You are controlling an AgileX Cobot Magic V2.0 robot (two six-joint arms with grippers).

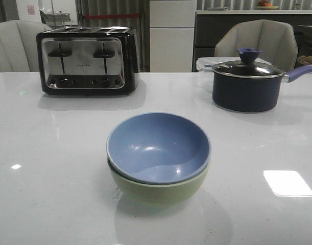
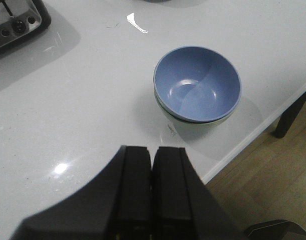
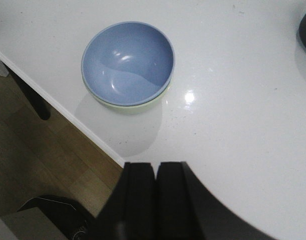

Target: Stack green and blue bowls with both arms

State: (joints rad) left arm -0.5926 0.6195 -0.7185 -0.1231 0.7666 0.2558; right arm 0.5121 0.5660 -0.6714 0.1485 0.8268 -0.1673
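Note:
The dusty blue bowl (image 1: pixel 158 148) sits nested inside the pale green bowl (image 1: pixel 161 190), slightly tilted, near the front middle of the white table. Neither arm shows in the front view. In the left wrist view the blue bowl (image 2: pixel 197 83) rests in the green bowl (image 2: pixel 193 120), well away from my left gripper (image 2: pixel 151 150), whose jaws are pressed together and empty. In the right wrist view the blue bowl (image 3: pixel 127 62) sits on the green bowl (image 3: pixel 132 106), apart from my right gripper (image 3: pixel 155 165), which is also shut and empty.
A black and chrome toaster (image 1: pixel 87 60) stands at the back left. A dark navy saucepan (image 1: pixel 245 84) with a glass lid stands at the back right, a plastic container (image 1: pixel 206 64) behind it. The table's front edge (image 2: pixel 253 135) lies close to the bowls; wooden floor lies below.

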